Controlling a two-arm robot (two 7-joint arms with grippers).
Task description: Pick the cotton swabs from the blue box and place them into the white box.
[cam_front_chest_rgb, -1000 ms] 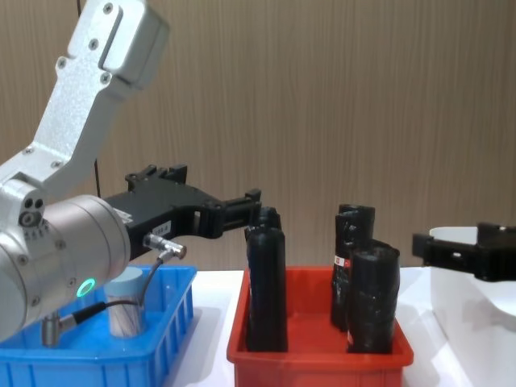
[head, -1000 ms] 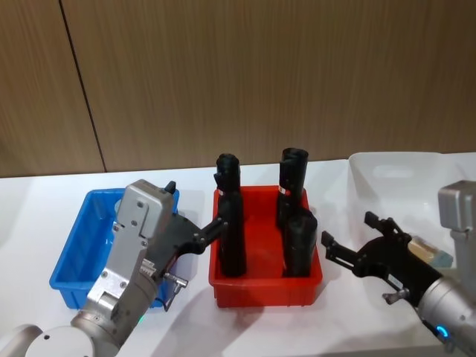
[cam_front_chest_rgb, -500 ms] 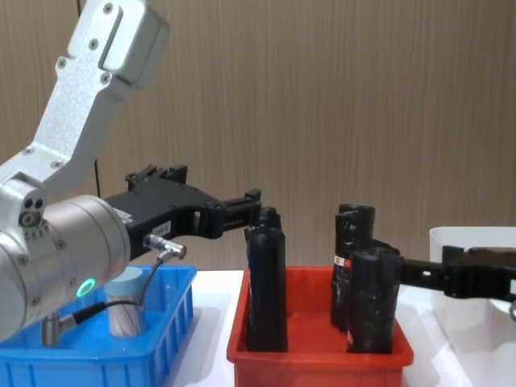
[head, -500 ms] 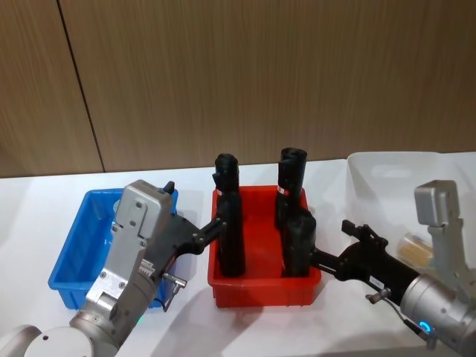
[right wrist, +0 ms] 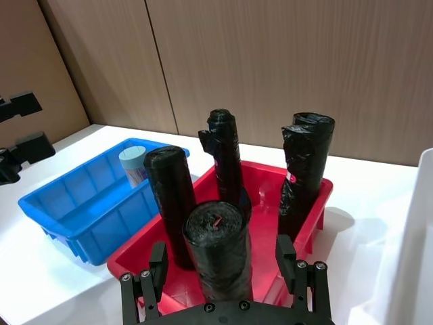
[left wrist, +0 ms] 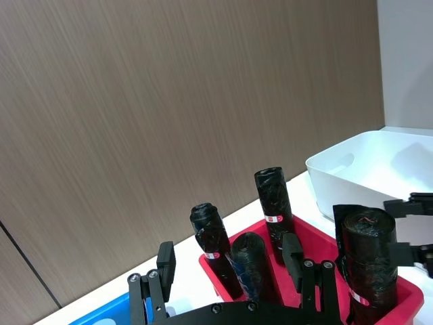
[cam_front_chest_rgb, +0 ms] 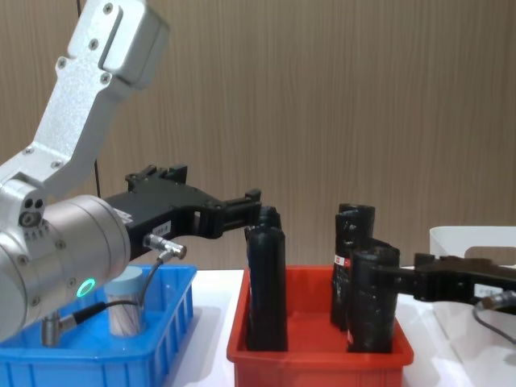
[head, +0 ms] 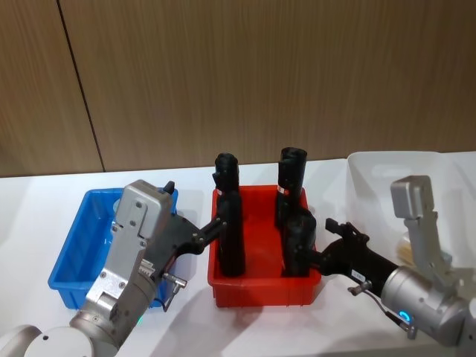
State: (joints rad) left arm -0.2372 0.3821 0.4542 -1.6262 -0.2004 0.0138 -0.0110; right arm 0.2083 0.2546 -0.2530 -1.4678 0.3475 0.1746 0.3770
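One tub of cotton swabs (cam_front_chest_rgb: 125,310) with a pale blue lid stands in the blue box (head: 74,249) at the left, also seen as the tub (right wrist: 133,164) in the right wrist view. My left gripper (head: 214,225) hangs open above the gap between the blue box and the red bin, holding nothing. The white box (head: 387,172) is at the right. My right gripper (head: 316,242) is open at the red bin's near right corner. Its fingers (right wrist: 157,261) stand on either side of a black roll (right wrist: 216,247); whether they touch it I cannot tell.
A red bin (head: 264,291) between the two boxes holds several upright black wrapped rolls (head: 229,223). A wooden wall runs close behind the white table (head: 30,216). My left arm (cam_front_chest_rgb: 72,234) looms over the blue box.
My right gripper has swung left, from beside the white box to the red bin's front right roll. The left arm has not moved.
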